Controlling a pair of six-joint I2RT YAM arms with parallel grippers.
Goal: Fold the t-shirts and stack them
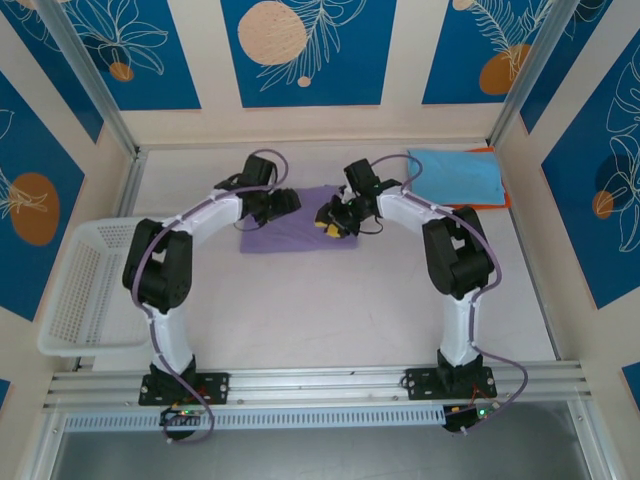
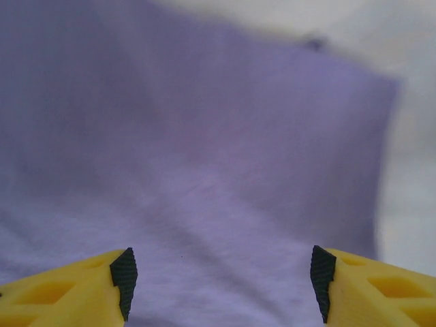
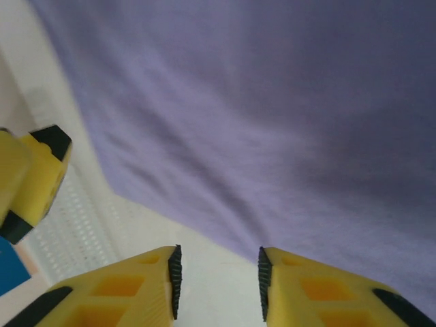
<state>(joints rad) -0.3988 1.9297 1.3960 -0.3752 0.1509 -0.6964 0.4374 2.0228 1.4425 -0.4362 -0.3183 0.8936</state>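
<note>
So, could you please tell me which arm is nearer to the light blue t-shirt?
Right. The right arm reaches over the lavender t-shirt's right edge, just left of the light blue t-shirt. The left arm reaches over the lavender one's left side, farther away.

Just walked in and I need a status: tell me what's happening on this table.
Two robot arms are working on a folded lavender t-shirt mid-table. The left arm has its jaws spread wide over the cloth. The right arm has its jaws open, less wide, at the shirt's edge, gripping nothing. A folded light blue t-shirt lies on an orange t-shirt at the far right. A white mesh basket sits at the left edge.
</note>
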